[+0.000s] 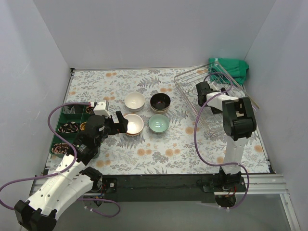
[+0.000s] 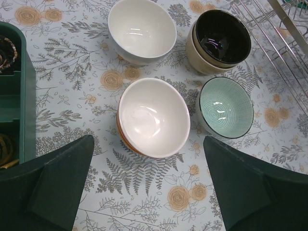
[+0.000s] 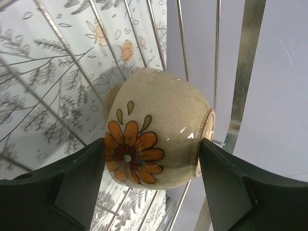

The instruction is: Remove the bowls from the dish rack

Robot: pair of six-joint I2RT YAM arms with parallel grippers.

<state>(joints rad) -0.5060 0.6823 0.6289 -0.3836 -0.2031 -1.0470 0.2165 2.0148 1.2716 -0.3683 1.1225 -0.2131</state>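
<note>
Four bowl groups stand on the floral table: a white bowl (image 1: 134, 101), a dark brown bowl (image 1: 160, 101) stacked in a cream one, a white bowl (image 1: 133, 123) nested in an orange one, and a pale teal bowl (image 1: 159, 123). My left gripper (image 1: 117, 123) is open and empty, just left of the white-in-orange stack (image 2: 154, 117). The silver wire dish rack (image 1: 192, 82) stands at the far right. My right gripper (image 1: 202, 91) is inside it, shut on a speckled tan bowl (image 3: 159, 110) with an orange flower, held on its side between the fingers (image 3: 82, 178).
A green compartment tray (image 1: 61, 129) with small items lies along the left edge, beside my left arm. A green cloth (image 1: 230, 68) is bunched behind the rack at the back right corner. Rack wires (image 3: 250, 57) surround the right gripper closely.
</note>
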